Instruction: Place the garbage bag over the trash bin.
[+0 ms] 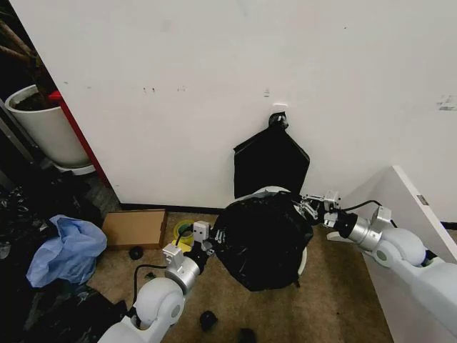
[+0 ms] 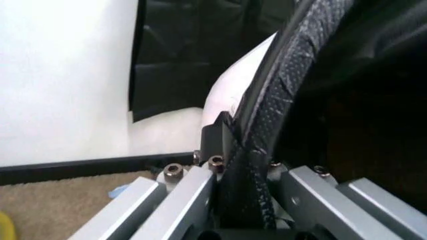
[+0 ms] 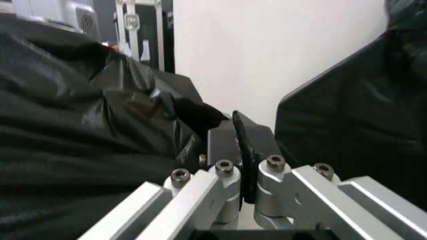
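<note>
The glossy black garbage bag (image 1: 263, 239) is draped over the trash bin, whose cream-white rim (image 1: 268, 191) shows at the back and whose wall also shows low on the right. My left gripper (image 1: 214, 239) is at the bag's left edge. In the left wrist view that gripper (image 2: 243, 145) is shut on a fold of the bag (image 2: 280, 85), with the bin's white wall (image 2: 233, 95) just behind. My right gripper (image 1: 308, 207) is at the bag's upper right edge. In the right wrist view it (image 3: 243, 142) is shut on a thin black sheet of the bag (image 3: 80, 120).
A flat matte black bag (image 1: 271, 161) hangs from a wall hook right behind the bin. A cardboard box (image 1: 134, 227), a yellow roll (image 1: 183, 232) and blue cloth (image 1: 68, 249) lie to the left. A white plant pot (image 1: 46, 125) stands far left, a white panel (image 1: 400, 207) at right.
</note>
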{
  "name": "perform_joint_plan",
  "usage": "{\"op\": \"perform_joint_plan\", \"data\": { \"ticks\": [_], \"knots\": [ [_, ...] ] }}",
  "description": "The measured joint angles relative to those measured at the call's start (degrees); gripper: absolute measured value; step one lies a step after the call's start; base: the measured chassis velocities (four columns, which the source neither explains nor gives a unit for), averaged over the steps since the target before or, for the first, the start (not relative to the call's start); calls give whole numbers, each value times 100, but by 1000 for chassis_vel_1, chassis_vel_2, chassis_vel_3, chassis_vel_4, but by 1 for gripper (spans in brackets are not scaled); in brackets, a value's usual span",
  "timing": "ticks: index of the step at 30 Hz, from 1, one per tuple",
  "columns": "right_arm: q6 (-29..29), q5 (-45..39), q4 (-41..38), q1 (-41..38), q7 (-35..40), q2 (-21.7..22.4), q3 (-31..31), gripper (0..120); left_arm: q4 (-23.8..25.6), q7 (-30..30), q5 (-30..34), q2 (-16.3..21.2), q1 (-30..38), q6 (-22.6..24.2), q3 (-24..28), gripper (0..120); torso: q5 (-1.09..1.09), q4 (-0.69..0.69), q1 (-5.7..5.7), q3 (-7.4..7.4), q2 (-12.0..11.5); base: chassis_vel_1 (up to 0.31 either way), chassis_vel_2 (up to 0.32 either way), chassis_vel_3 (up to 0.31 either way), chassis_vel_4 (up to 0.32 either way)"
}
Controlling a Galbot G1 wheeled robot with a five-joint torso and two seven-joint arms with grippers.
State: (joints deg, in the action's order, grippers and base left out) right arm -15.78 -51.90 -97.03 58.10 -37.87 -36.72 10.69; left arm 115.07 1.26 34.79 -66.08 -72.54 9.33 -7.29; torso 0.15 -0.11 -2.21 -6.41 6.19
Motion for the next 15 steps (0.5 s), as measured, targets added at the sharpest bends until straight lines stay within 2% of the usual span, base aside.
{"op": "perform_joint_plan", "data": {
  "ticks": [8, 11, 14, 15],
  "knots": [
    [-372, -327, -22, 49, -155, -190, 23, 0, -32, -34, 110, -35, 101, 36, -9, 0, 0, -1, 0, 0, 0, 0, 0, 0, 0],
    [-494, -364, -95, 64, 5, -253, -29, 6, -77, -47, 169, -81, 141, 32, -12, 0, -1, 0, 0, 0, 0, 0, 0, 0, 0],
    [-486, -48, -174, 92, 735, -337, -44, 19, -96, -58, 242, -116, 174, 32, -13, 0, -1, 0, 0, 0, 0, 0, 0, 0, 0],
    [-477, -1, -182, 95, 817, -343, -44, 19, -96, -58, 245, -116, 175, 32, -13, 0, -1, 0, 0, 0, 0, 0, 0, 0, 0]
  ]
}}
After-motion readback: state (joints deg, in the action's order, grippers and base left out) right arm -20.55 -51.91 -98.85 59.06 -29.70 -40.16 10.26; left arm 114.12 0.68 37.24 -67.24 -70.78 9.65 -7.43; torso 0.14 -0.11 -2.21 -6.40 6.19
